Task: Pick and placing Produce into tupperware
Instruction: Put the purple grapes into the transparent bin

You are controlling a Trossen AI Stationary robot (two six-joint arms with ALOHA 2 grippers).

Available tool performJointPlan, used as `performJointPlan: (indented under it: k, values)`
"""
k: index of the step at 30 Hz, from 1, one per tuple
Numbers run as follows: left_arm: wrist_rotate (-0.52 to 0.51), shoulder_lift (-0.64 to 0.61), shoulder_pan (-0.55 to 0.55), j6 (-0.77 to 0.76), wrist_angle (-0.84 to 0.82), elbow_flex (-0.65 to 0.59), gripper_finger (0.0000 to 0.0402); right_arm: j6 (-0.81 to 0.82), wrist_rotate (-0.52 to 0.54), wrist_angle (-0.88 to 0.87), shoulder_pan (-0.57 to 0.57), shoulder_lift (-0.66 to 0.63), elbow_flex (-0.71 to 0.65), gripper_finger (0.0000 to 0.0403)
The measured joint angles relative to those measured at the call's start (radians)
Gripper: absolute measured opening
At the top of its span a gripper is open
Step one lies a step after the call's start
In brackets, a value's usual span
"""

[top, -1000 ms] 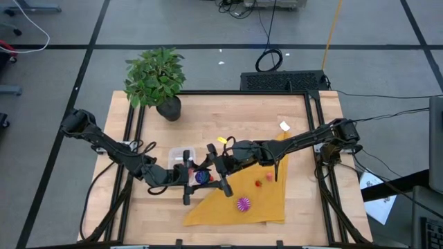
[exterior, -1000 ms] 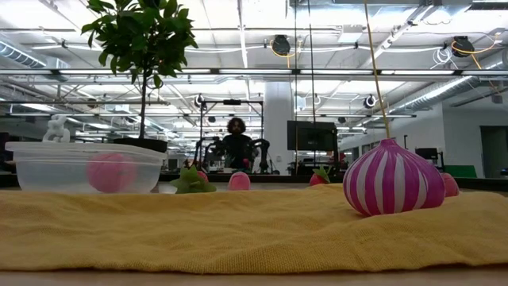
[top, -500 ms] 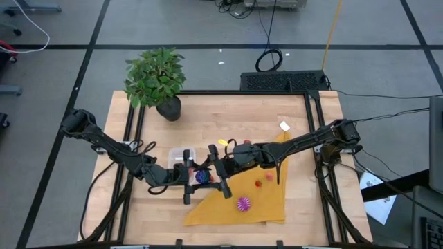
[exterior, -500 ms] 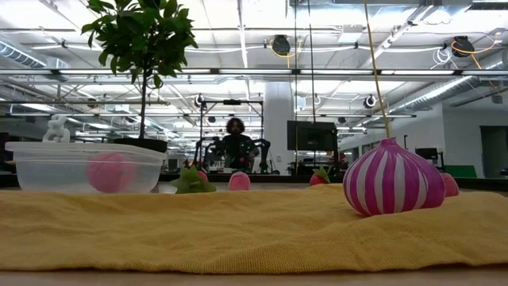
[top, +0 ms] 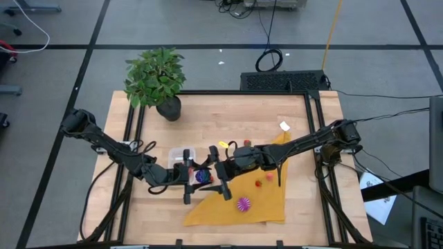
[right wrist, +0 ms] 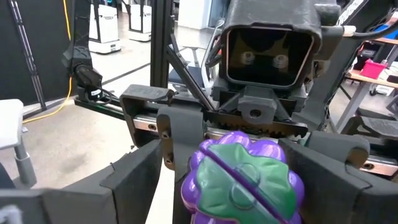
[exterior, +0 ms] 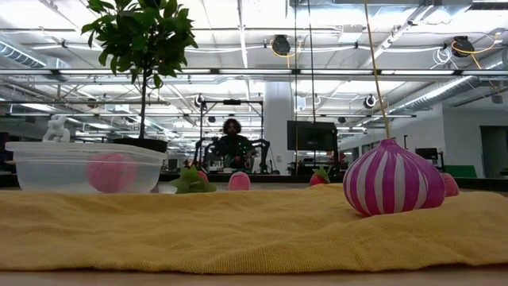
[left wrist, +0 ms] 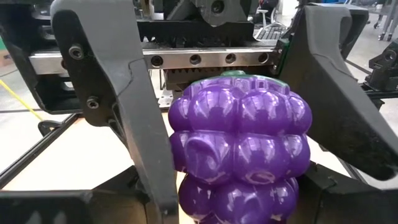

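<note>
Gripping purple grapes (left wrist: pixel 239 146) between its fingers, left gripper (top: pixel 196 178) faces right gripper (top: pixel 217 174), whose fingers stand apart around them, just beside the clear box (top: pixel 181 155).

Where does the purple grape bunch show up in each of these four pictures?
High view: purple grapes mid-table, between both grippers, beside the clear tupperware.
Low view: not in it.
Left wrist view: grapes centre.
Right wrist view: grapes low centre, green cap showing.
Shared landmark: the grapes' green cap.
</note>
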Motion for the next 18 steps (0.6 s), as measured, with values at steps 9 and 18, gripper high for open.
performJointPlan:
  k: [9, 18]
  values:
    - [0.001, 0.000, 0.001, -0.001, 0.007, 0.003, 0.0225, -0.026, 0.001, -0.009, 0.000, -0.022, 0.000, 0.0309]
    - [0.001, 0.000, 0.001, -0.002, 0.006, 0.003, 0.0225, -0.032, 0.002, -0.007, -0.001, -0.024, 0.000, 0.0309]
